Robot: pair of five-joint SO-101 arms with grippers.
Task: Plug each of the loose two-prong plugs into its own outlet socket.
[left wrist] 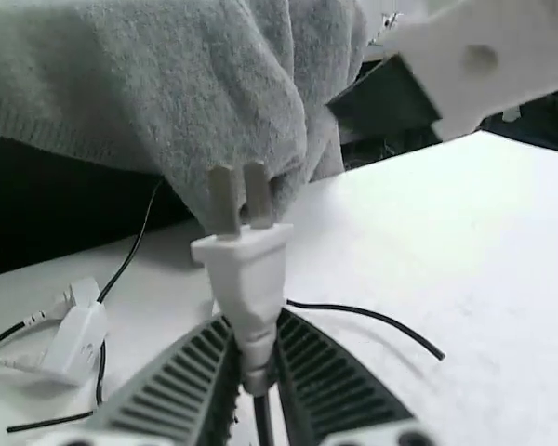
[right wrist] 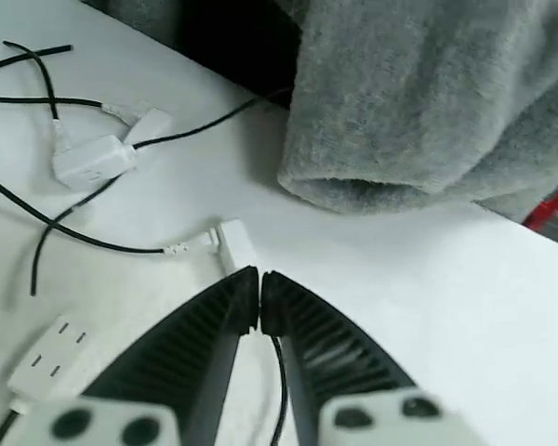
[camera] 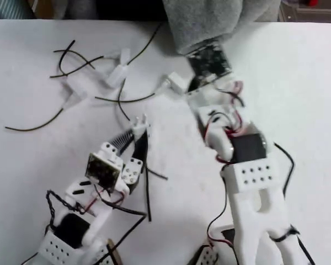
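The grey fleecy cloth (camera: 209,22) hung over the top edge of the white table (camera: 309,83) in the high view and hid whatever lay beneath it. The right arm (camera: 248,182) stretched up the right half of that frame, its far end lost under its own wrist camera and the hem of the cloth. The left arm (camera: 71,232) rose from the lower left corner, cut off by the bottom edge, and leaned toward the centre.

The left gripper (left wrist: 255,334) was clamped on the body of a white two-prong plug (left wrist: 246,269). The plug stood upright at the centre of the left wrist frame, its two flat dull prongs pointing up toward the cloth.

The right gripper (right wrist: 259,299) had its ribbed black fingers pressed tip to tip at the lower centre of the right wrist frame. A thin black cord (right wrist: 281,390) showed in the slit behind the tips, and it was unclear whether they pinched it.

Just beyond those tips a second white plug (right wrist: 232,243) lay flat on the table. A white slotted socket block (right wrist: 51,358) lay at the lower left of that frame, and a smaller white socket block (right wrist: 93,160) lay at the upper left among loose cords.
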